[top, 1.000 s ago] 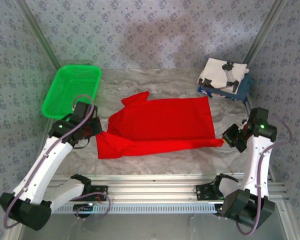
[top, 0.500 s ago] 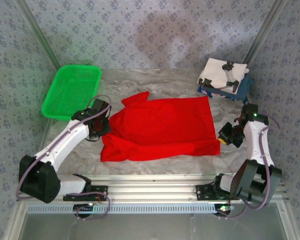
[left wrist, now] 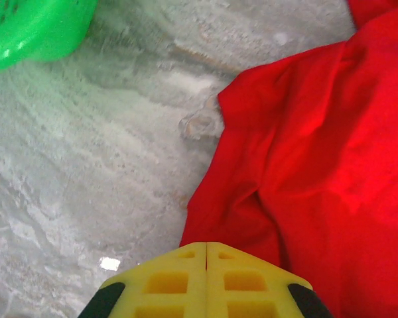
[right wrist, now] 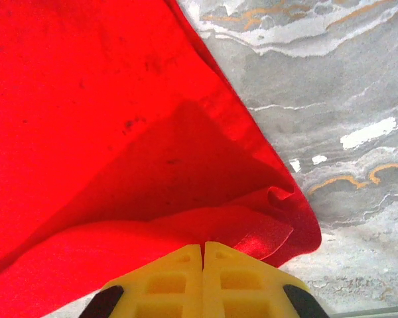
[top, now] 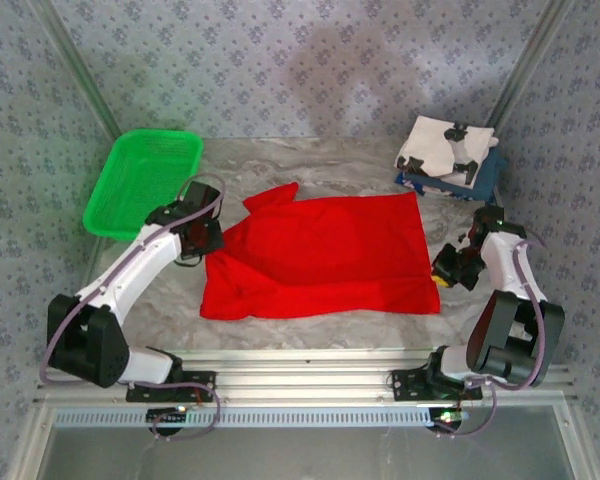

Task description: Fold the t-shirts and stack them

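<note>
You're mid-fold on the red t-shirt (top: 320, 255), which lies spread at the centre of the surface (top: 280, 325) with its near edge doubled over. Your left gripper (left wrist: 206, 245) and right gripper (right wrist: 203, 246) are each pinched tight on its cloth, one at either side. At upper right, the white t-shirt (top: 442, 145) sits folded on the navy t-shirt (top: 488, 172). The red one remains to be finished and stacked.

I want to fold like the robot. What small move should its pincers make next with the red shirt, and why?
Probably carry the pinched edge across the red shirt toward its far side. The left pincer and right pincer are both shut on cloth, and the flap only partly covers the shirt.
</note>
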Tool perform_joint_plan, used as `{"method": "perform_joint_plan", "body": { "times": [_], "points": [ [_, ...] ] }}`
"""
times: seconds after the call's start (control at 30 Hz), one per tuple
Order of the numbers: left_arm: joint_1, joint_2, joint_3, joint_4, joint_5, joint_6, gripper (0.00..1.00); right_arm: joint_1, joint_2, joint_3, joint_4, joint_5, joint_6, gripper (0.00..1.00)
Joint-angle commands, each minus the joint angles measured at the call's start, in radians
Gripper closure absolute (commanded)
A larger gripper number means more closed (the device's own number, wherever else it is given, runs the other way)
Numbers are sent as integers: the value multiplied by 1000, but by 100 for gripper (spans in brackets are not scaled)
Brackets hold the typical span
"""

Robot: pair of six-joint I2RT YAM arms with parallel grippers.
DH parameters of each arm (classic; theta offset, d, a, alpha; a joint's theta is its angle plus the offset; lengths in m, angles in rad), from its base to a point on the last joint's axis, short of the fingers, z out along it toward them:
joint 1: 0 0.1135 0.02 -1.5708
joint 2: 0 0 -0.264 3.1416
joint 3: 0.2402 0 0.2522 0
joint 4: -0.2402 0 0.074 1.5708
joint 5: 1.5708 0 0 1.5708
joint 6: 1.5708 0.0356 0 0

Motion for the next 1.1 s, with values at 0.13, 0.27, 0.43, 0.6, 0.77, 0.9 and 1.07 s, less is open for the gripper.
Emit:
{"method": "perform_joint_plan", "body": {
  "times": [0.13,0.27,0.43,0.6,0.77,0.9,1.07],
  "points": [
    [7,58,108,7,1,89,99,4,53,8,22,30,-33,100],
    [10,92,138,9,0,110,99,4,82,16,27,32,-43,100],
    [15,138,206,6,2,141,99,2,117,46,29,40,-58,100],
    [20,199,248,17,-1,175,99,7,158,63,52,35,-54,100],
    [21,268,310,17,5,216,99,13,189,69,69,33,-54,100],
    [23,323,364,19,7,245,99,18,217,75,76,36,-59,100],
    [23,383,408,21,12,260,99,22,241,73,86,42,-64,100]
  ]
}}
